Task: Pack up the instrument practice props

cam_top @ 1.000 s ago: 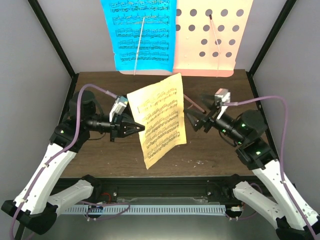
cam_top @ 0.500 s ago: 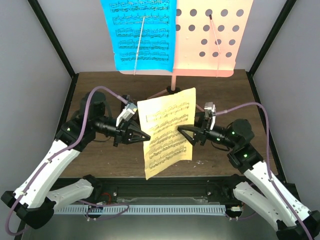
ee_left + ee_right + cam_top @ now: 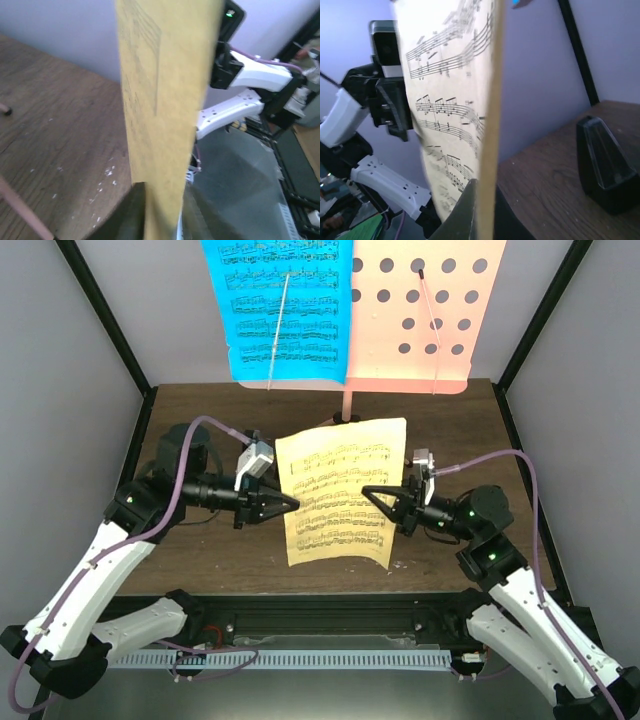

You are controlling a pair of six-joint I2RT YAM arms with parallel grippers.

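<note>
**Dark wooden worktop: yellow sheet held up at the centre**

Grey walls are seen on both sides of the worktop. At the centre of the overhead view a yellow sheet of printed music is held up off the wood, between the left jaws and the right jaws. Its right edge is pinched by the right jaws, which are closed on the paper. Its left edge is flanked closely by the left jaws, but whether the paper is actually gripped there cannot be told.

Along the top of the frame a pink music stand with a perforated desk is seen, and a blue sheet is propped on its left half. In the right wrist view a small black metronome is shown upright on the worktop at lower right, apart from the yellow sheet.
</note>
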